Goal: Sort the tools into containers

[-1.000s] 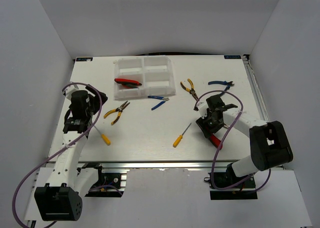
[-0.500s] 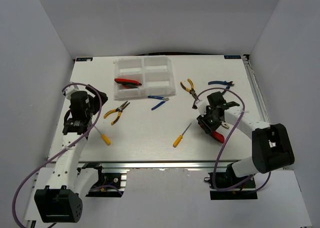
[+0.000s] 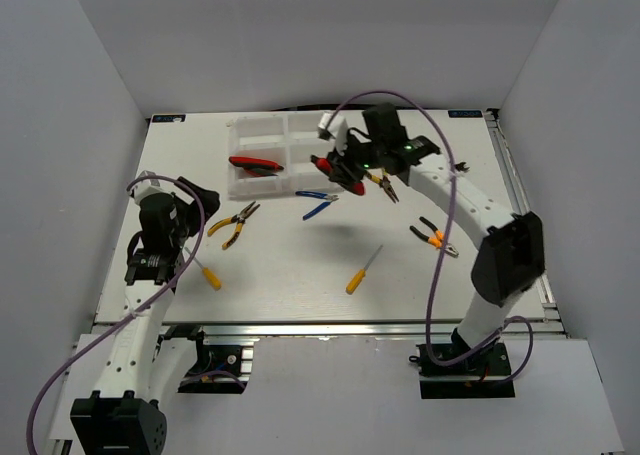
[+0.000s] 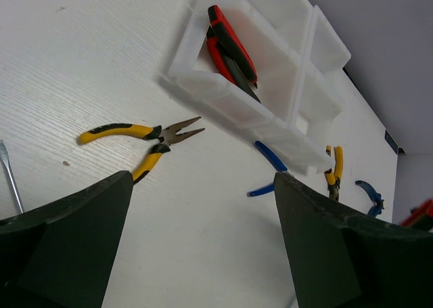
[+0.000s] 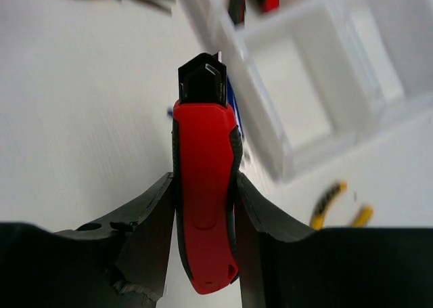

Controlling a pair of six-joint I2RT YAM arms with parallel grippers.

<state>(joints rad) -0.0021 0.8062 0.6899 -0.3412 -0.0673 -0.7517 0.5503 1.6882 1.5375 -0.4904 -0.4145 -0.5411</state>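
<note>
Because the red-shelled, black-nosed utility cutter [image 5: 203, 145] is clamped by its flanks between the dark fingers of the right gripper [image 5: 203, 203], its nose juts forward past the fingertips, a hold that I judge suits lowering it lengthwise into a compartment. From above, that gripper hangs in the air over the right-hand near corner of the white translucent plastic organiser tray [image 3: 236, 187], which sits toward the far edge of the tabletop, left of centre. The cutter itself is a smooth glossy red body with black trim down each side and an angular black nose (a pale sliver at the very tip may be a blade, too blurred to tell). One tray compartment on the left already holds red-and-black-handled cutters [image 4: 230, 40], so like probably goes with like, though which compartment is aimed at cannot be told. The left gripper [image 4: 203, 247] waits near the left edge with its fingers spread wide and nothing between them, apparently kept out of the way; it looks over yellow-and-black-handled pliers [image 4: 139, 140] lying on the table near the tray. Blue-handled pliers [image 3: 318, 203] lie just beside the tray's near side, orange-and-black-handled pliers [image 3: 435, 237] toward the right edge, and two thin screwdrivers with yellow-orange handles [image 3: 362, 271] [image 3: 208, 273] toward the near edge.
</note>
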